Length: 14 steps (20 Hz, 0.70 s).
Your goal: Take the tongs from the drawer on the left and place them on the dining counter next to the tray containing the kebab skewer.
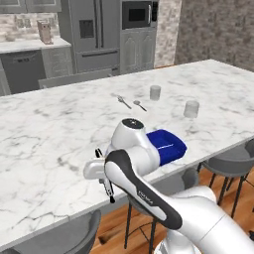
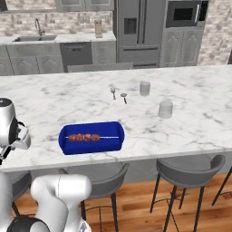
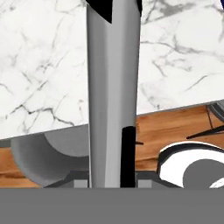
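My gripper [image 1: 105, 174] is shut on the tongs [image 1: 108, 187], a long silver-grey pair with black ends, held just above the front edge of the dining counter [image 1: 49, 129]. In the hand view the tongs [image 3: 111, 87] run up the middle over the marble counter [image 3: 43, 65], clamped in the gripper [image 3: 111, 171]; a dark fingertip [image 3: 127, 157] shows on each side of them. The blue tray [image 2: 90, 146] lies on the counter [image 2: 190, 127] to the right of the hand, with the kebab skewer [image 2: 84, 137] inside. My arm partly hides the tray [image 1: 168, 144]. The drawer is out of view.
Two pale cups [image 1: 155, 92] [image 1: 191, 108] and a fork and a spoon sit farther back on the counter. Grey stools [image 2: 190, 170] [image 2: 102, 179] stand under the front edge over a wooden floor. Cabinets and a fridge [image 2: 138, 29] line the back wall.
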Tool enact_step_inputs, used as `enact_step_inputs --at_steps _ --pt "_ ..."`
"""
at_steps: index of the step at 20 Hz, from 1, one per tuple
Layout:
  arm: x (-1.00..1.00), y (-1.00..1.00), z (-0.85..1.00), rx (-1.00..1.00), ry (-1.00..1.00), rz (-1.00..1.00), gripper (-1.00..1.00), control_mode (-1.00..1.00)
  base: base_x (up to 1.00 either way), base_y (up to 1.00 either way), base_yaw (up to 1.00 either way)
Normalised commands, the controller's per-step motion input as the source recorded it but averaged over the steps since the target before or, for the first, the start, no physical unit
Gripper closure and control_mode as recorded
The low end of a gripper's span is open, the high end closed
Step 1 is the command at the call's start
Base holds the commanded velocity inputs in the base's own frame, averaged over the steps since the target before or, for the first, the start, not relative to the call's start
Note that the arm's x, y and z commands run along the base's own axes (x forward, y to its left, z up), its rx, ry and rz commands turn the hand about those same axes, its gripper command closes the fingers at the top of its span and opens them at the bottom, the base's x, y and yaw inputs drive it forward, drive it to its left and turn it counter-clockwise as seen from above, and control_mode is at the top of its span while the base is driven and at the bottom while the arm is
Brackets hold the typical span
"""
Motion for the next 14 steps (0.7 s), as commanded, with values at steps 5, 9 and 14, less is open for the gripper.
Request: enact_step_inputs --at_steps 5,9,14 --pt "1.0 -0.16 0.0 0.02 0.05 0.14 1.0 -1.0 0.0 0.0 0.0" --pt "1.0 -0.14 0.0 0.0 0.03 0.13 1.0 -1.0 0.0 0.0 0.0" --pt "1.0 0.25 -0.01 -0.04 0.09 0.06 1.0 -1.0 0.0 0.0 0.0"
